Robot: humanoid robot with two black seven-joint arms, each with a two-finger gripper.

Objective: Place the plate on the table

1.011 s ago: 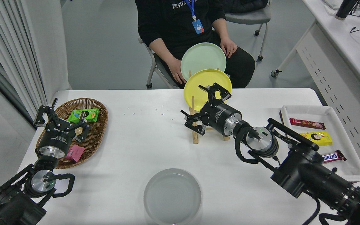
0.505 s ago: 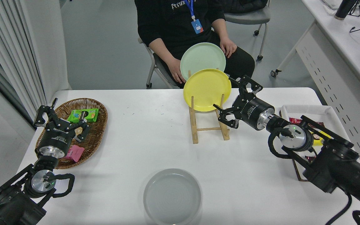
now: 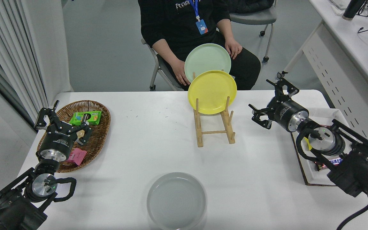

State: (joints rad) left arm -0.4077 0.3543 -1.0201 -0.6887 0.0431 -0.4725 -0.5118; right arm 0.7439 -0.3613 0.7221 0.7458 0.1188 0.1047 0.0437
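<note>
Resting flat on tabletop (image 3: 139,153) near edge: grey plate (image 3: 176,200). Placing looks done. Right hand (image 3: 272,100) spread open, empty, well apart. Left hand (image 3: 63,118) parked, open, over basket (image 3: 99,134). Next: park right arm.

The white table (image 3: 139,153) carries 4 things: a grey plate (image 3: 176,200) flat near its front edge, a wooden rack (image 3: 214,129) at the centre back, a wicker basket (image 3: 88,134) at the left, and a white tray (image 3: 311,174) at the right edge.
</note>
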